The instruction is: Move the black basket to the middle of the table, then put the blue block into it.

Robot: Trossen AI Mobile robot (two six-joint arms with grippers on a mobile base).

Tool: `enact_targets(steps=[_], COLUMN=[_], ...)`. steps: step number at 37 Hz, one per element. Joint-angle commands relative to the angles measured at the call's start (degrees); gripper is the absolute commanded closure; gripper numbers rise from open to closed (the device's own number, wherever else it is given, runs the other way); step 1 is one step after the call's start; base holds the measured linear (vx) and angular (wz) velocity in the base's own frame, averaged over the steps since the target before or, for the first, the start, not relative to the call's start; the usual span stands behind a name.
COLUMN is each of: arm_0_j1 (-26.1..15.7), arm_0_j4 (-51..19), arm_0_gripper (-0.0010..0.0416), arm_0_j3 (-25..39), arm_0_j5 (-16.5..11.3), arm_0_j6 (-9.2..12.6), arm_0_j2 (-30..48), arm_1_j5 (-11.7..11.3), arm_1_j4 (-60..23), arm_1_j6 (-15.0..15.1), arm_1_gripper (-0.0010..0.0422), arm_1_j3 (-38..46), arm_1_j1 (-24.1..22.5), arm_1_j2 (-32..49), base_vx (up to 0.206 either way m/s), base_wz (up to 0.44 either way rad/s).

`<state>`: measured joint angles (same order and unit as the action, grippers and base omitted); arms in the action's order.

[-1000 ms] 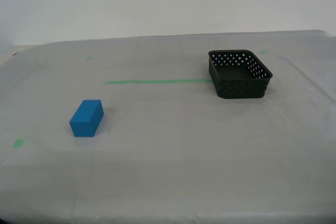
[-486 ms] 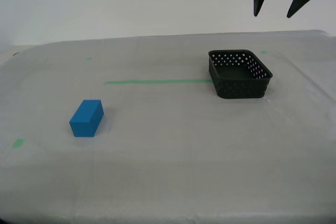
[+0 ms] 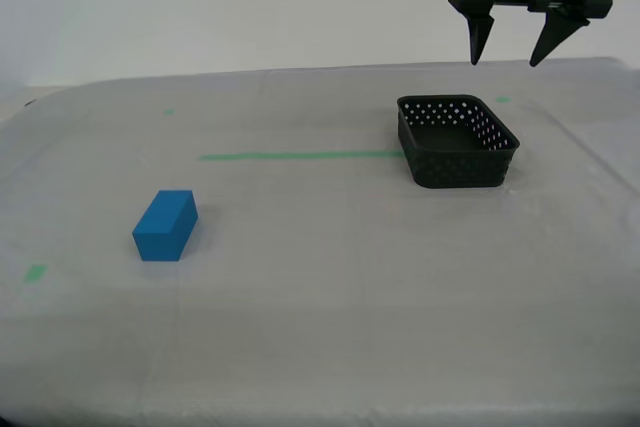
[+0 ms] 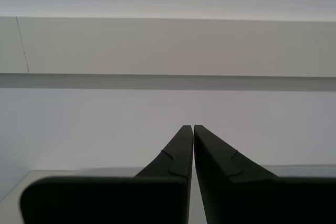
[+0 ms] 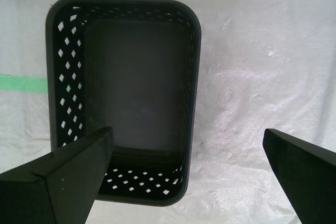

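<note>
A wide table (image 3: 330, 327) covered in whitish-grey cloth fills the exterior view. Nearest the table's front edge, toward the exterior view's left, a solid bright blue rectangular block (image 3: 165, 225) lies flat on the cloth, alone, with a small bit of green tape (image 3: 36, 272) just beyond it toward the table's left edge. Farther back a thin green tape line (image 3: 300, 156) runs across the cloth and ends at the small black plastic basket (image 3: 457, 141) with rounded corners and walls pierced by rows of diamond-shaped holes. The basket sits upright and empty toward the table's far right part, well apart from the block. Above the basket's far side the first gripper (image 3: 508, 51) hangs in the air, jaws spread wide and holding nothing, tips pointing down and clear of the rim. Its wrist view looks straight down into the basket (image 5: 123, 93), one finger (image 5: 63, 182) over the basket and the other finger over bare cloth beside it. The second gripper (image 4: 189, 129) is seen only in its own wrist view, jaws pressed together on nothing, facing a pale wall (image 4: 168, 45).
</note>
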<state>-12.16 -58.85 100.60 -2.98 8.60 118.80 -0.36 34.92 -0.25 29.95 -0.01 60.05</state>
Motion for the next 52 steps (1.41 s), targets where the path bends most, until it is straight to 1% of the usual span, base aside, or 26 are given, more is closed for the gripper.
enact_targets(steps=[1,4,8,12,19,24,30,36,38,41,42,49,52], arm_0_j1=[0.0,0.0,0.1,0.1,0.1,0.1,0.1,0.1,0.1,0.0,-0.1,-0.3,-0.3], arm_0_j4=[2.0,3.2,8.1,10.3,16.3,22.0,27.0,29.4,29.8,30.6,30.8,32.8,34.4], arm_0_gripper=[0.0006,0.0006,0.0006,0.0006,0.0006,0.0006,0.0006,0.0007,0.0007,0.0008,0.0008,0.0008,0.0007], arm_0_j3=[-1.4,-2.6,-5.9,-8.3,-12.9,-16.1,-19.3,-20.9,-20.9,-20.9,-20.9,-21.5,-22.6], arm_0_j5=[0.1,0.0,-0.2,-0.3,-0.3,0.1,0.3,2.3,3.9,7.2,7.8,8.0,7.5], arm_0_j6=[-0.1,-0.2,-0.2,-0.2,-0.2,-0.2,0.6,0.7,0.6,0.4,0.4,0.2,0.3], arm_0_j2=[0.0,0.0,0.0,0.0,0.0,0.0,0.0,0.0,0.0,0.0,0.0,0.0,0.0], arm_1_j5=[0.0,0.0,0.0,0.0,0.0,0.0,0.0,0.0,0.0,0.0,0.0,0.0,0.0], arm_1_j4=[0.3,0.3,0.3,0.3,0.3,0.3,0.3,0.3,0.3,0.3,0.3,0.3,0.3], arm_1_j6=[0.1,0.1,0.1,0.1,0.1,0.1,0.1,0.1,0.1,0.1,0.1,0.1,0.1], arm_1_gripper=[0.0412,0.0412,0.0412,0.0412,0.0412,0.0412,0.0412,0.0412,0.0412,0.0412,0.0412,0.0412,0.0412], arm_1_j3=[0.0,0.0,0.0,0.0,0.0,0.0,0.0,0.0,0.0,0.0,0.0,0.0,0.0], arm_1_j1=[0.0,0.0,0.0,0.0,0.0,0.0,0.0,0.0,0.0,0.0,0.0,0.0,0.0], arm_1_j2=[0.0,0.0,0.0,0.0,0.0,0.0,0.0,0.0,0.0,0.0,0.0,0.0,0.0], base_vx=[0.000,0.000,0.000,0.000,0.000,0.000,0.000,0.000,0.000,0.000,0.000,0.000,0.000], base_wz=[0.000,0.000,0.000,0.000,0.000,0.000,0.000,0.000,0.000,0.000,0.000,0.000,0.000])
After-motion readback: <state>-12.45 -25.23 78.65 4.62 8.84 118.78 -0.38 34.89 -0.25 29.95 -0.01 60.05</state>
